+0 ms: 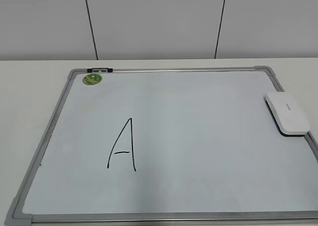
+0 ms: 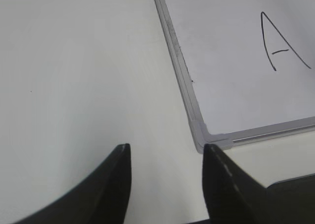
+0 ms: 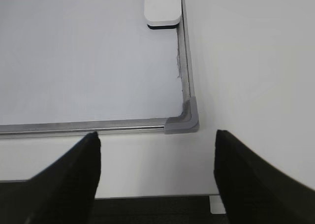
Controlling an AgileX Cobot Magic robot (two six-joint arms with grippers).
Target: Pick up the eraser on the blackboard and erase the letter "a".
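The blackboard (image 1: 198, 116) is a white board with a grey frame lying flat on the table. The white eraser (image 1: 287, 113) rests on its right edge; it also shows at the top of the right wrist view (image 3: 162, 7). A tall capital "A" (image 1: 122, 145) is drawn left of centre and shows in the left wrist view (image 2: 283, 42). No small letter "a" is visible. My left gripper (image 2: 167, 152) is open and empty over the table beside the board's near-left corner. My right gripper (image 3: 157, 138) is open and empty before the near-right corner. Neither gripper shows in the exterior view.
A round green sticker (image 1: 92, 79) sits in the board's far-left corner, next to a small black-and-white clip (image 1: 99, 69) on the top frame. White table surface (image 2: 74, 76) lies left of the board and right of it (image 3: 256, 61). A wall stands behind.
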